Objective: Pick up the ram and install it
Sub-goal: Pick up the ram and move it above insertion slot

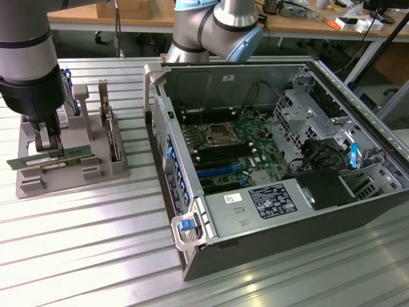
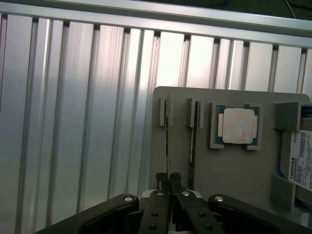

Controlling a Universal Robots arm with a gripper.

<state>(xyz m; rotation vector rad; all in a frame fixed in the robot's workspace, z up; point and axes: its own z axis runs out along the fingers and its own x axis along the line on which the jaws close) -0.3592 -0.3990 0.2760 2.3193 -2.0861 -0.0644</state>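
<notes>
You're at the pickup, with the install not yet done. At the exterior view's left, your gripper (image 1: 52,148) is above the grey holder (image 1: 115,167) on the table (image 1: 83,256), and the ram (image 1: 38,158) is out of its slot there, on edge and already lifted. To the right, the open case (image 1: 268,246) waits, and its memory slots (image 1: 220,155) look bare.

From the wrist, the ram (image 2: 168,141) runs as a thin edge straight in between the fingers (image 2: 160,181). They stand one on each face near its middle and look pressed onto it, pinching it. A second stick (image 2: 193,141) stands just beside, outside the grip. The CPU (image 2: 239,126) and hard drive (image 2: 303,161) sit further along the holder.
</notes>
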